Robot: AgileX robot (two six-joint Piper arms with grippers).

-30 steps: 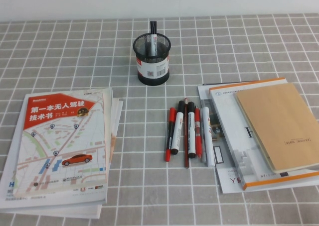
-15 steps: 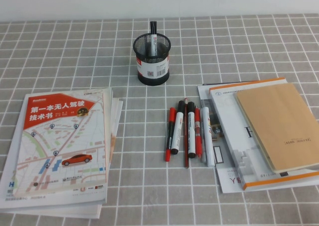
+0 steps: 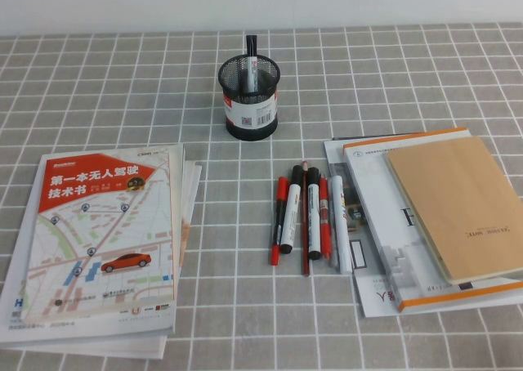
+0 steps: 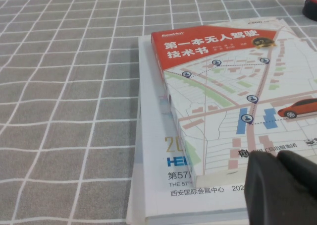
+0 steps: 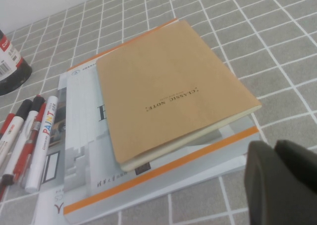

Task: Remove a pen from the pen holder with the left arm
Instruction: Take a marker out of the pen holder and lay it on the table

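Note:
A black mesh pen holder (image 3: 248,98) stands at the back middle of the table, and one black pen (image 3: 251,54) sticks up out of it. Neither arm shows in the high view. In the left wrist view my left gripper (image 4: 276,158) is shut with nothing in it, hovering over the near edge of the red-and-white map book (image 4: 233,91); the holder's base (image 4: 310,4) is far off at the frame's edge. My right gripper (image 5: 274,148) is shut and empty, near the front corner of the tan notebook (image 5: 168,91).
Several loose markers and a pencil (image 3: 309,216) lie side by side in the table's middle. A stack of books (image 3: 102,240) lies front left. The tan notebook (image 3: 458,207) rests on white and orange booklets at right. The tablecloth is a grey check.

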